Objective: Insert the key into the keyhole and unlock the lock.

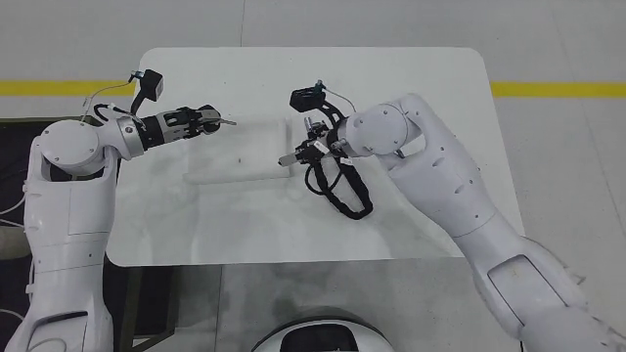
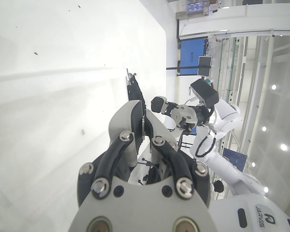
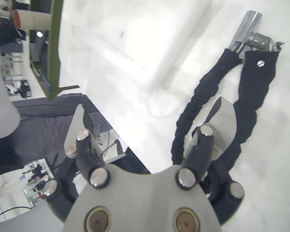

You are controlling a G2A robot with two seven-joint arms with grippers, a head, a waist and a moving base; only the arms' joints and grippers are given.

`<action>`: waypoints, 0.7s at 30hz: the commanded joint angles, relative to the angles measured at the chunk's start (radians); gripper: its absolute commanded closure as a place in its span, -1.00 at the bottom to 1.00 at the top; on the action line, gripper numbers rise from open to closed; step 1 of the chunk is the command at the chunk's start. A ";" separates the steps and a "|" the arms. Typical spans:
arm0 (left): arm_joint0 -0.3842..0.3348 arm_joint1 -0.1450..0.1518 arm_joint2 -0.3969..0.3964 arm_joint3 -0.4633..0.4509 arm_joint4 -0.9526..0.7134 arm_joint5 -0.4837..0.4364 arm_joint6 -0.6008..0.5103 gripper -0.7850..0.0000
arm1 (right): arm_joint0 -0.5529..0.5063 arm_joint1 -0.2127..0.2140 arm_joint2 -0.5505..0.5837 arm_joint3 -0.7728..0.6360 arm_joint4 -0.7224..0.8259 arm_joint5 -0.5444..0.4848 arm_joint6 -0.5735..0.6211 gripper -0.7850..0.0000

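While left claw [image 2: 144, 115] pinches key [image 2: 143, 124], lock [image 3: 246, 27] apart

My top camera looks straight down from above my arms onto the white rounded-corner table [image 1: 411, 68]. My left wrist camera sits close behind my left gripper [image 2: 143, 112], clamped on the thin silver key [image 2: 143, 126], and faces across the tabletop toward my white right arm [image 2: 222, 121]. My right wrist camera looks down from nearby, between the spread fingers of my right gripper [image 3: 149, 105]. All three views share the black fabric-sleeved chain lock [image 3: 256, 85].
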 commanded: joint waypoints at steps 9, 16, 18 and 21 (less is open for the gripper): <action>0.000 0.000 0.000 0.000 0.000 0.000 0.000 1.00 | 0.078 -0.096 -0.085 0.212 -0.167 0.017 -0.003 0.02; 0.000 0.000 0.000 0.000 0.000 0.000 0.000 1.00 | 0.089 -0.149 -0.089 0.295 -0.309 0.058 -0.018 0.11; 0.000 0.000 0.000 0.000 0.000 0.000 0.000 1.00 | 0.086 -0.163 -0.078 0.309 -0.326 0.056 -0.025 0.14; 0.000 0.000 0.000 0.000 0.000 0.000 0.000 1.00 | 0.084 -0.183 -0.067 0.333 -0.389 0.074 -0.046 0.12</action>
